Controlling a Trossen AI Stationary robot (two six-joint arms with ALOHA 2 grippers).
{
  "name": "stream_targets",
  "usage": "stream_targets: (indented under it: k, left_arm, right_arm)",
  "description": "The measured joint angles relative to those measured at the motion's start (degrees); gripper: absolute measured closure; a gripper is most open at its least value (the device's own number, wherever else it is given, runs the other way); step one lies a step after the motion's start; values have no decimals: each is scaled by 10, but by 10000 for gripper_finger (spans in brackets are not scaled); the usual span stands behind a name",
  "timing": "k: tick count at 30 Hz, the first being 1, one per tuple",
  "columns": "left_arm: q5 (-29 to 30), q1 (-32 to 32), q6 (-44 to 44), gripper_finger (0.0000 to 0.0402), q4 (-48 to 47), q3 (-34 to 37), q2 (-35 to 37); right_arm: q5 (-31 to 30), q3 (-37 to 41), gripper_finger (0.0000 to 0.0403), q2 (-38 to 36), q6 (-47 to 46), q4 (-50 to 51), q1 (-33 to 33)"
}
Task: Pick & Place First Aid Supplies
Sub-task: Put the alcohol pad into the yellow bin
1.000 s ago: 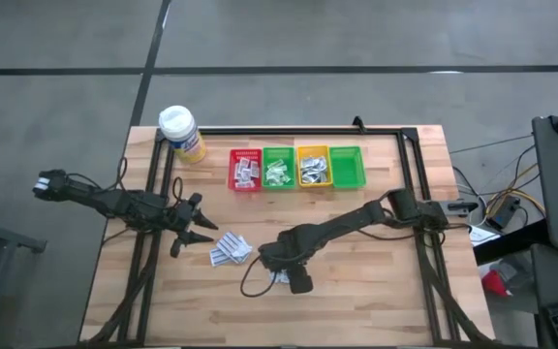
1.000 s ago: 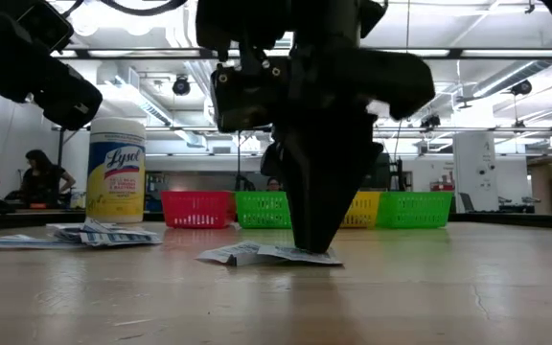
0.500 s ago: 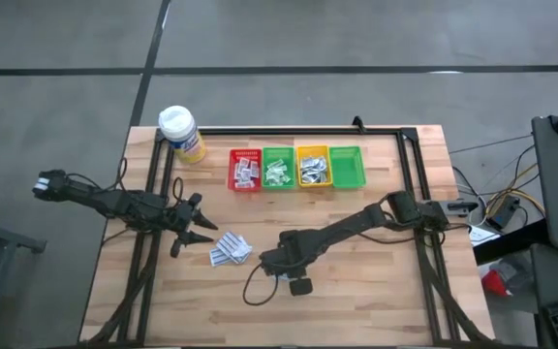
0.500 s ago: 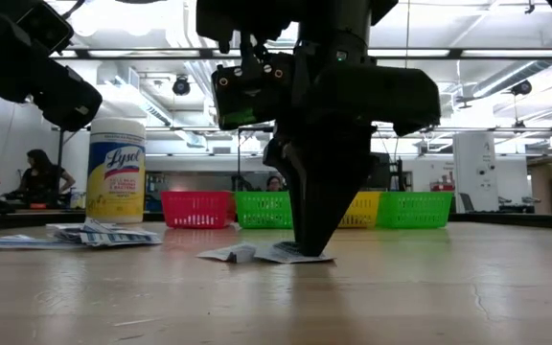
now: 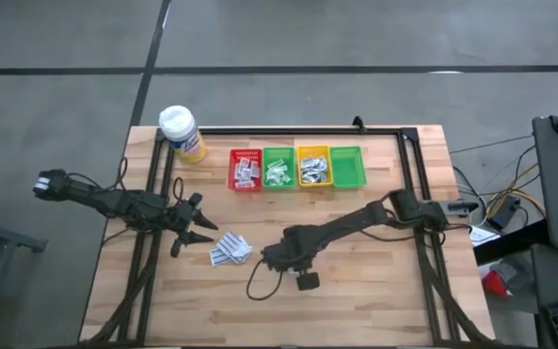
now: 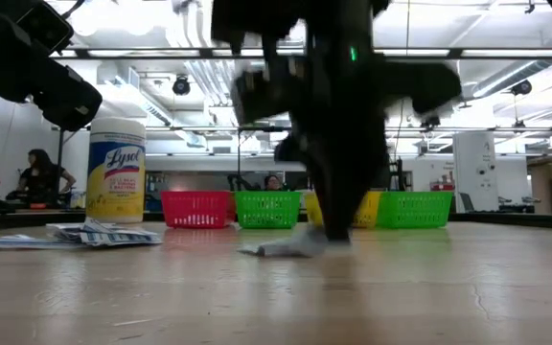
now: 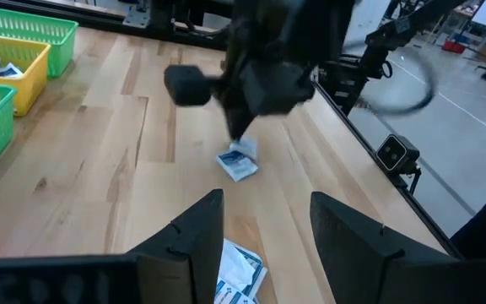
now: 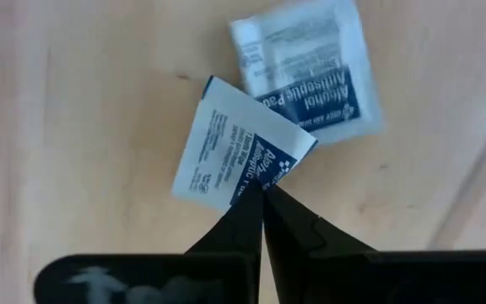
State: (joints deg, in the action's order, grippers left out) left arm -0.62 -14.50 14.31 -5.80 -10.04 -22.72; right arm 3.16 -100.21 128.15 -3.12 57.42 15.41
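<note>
Two white sachets with blue print lie mid-table under my right gripper (image 5: pixel 277 264). In the right wrist view my right gripper (image 8: pixel 262 196) is shut on the nearer sachet (image 8: pixel 234 152). The other sachet (image 8: pixel 306 72) lies just beyond it. In the low view the right gripper (image 6: pixel 332 240) points down at a sachet (image 6: pixel 286 247). My left gripper (image 5: pixel 201 233) is open and empty beside a small pile of sachets (image 5: pixel 229 250). Its fingers show in the left wrist view (image 7: pixel 260 228), above that pile (image 7: pixel 236 274). My right gripper pinches the nearer sachet by its edge, close to one corner (image 8: pixel 258 179), between its two fingertips. The fingers come from above, pointing down. The sachet stays low at the table; I cannot tell whether it is lifted clear.
Four small bins stand in a row at the far side: red (image 5: pixel 245 169), green (image 5: pixel 278 168), yellow (image 5: pixel 312 166) and green (image 5: pixel 347 166), three of them with sachets inside. A white-capped yellow bottle (image 5: pixel 181 133) stands at the far left corner. A dark frame (image 5: pixel 289 129) runs along the table edges.
My right gripper has shifted a little toward the table's right edge, staying low at the table. The sachets under it have been drawn together and along with it. The left arm has kept still.
</note>
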Motion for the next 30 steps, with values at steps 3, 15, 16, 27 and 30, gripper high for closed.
stream_targets:
  k: [3, 15, 16, 27, 30]
  left_arm:
    - [0, 0, 0, 229, 0, 0, 0]
    - [0, 0, -4, 229, 0, 0, 0]
    - [0, 0, -4, 229, 0, 0, 0]
    - [0, 0, -4, 229, 0, 0, 0]
    - [0, 0, -4, 229, 0, 0, 0]
  right_arm:
    - [12, -19, 395, -38, 16, 34, -5]
    - [154, -26, 395, -176, 104, 52, -59]
    - [174, -25, 395, -184, 108, 50, -67]
    - [312, -25, 395, -256, 141, 37, -164]
    - [307, -26, 394, -268, 151, 37, -193]
